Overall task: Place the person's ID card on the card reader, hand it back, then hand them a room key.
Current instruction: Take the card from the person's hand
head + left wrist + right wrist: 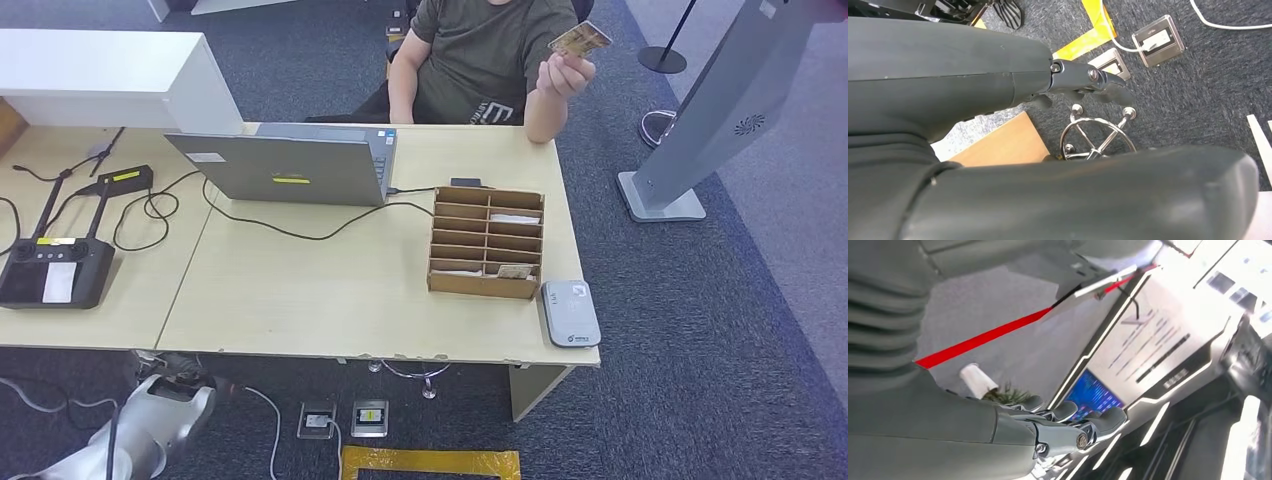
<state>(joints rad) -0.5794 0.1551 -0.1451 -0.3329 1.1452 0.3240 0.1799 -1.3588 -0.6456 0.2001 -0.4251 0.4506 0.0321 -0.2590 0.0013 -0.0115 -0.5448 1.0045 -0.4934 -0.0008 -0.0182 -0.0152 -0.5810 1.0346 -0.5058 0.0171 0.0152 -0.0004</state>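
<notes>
Left arm (pixel 150 425) hangs low at the bottom-left of the head view, silver forearm angled down. Left hand (pixel 1083 85) empty, fingers (pixel 1113 92) loosely curled, apart (thumb thick, alongside). Right hand (pixel 1068 425) empty, fingers (pixel 1108 417) extended, slightly spread.

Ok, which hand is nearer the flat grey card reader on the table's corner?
Probably right. The left hand hangs below the wooden table's near edge, far left of the flat grey card reader; the right hand faces the grey kiosk on the reader's side.
</notes>
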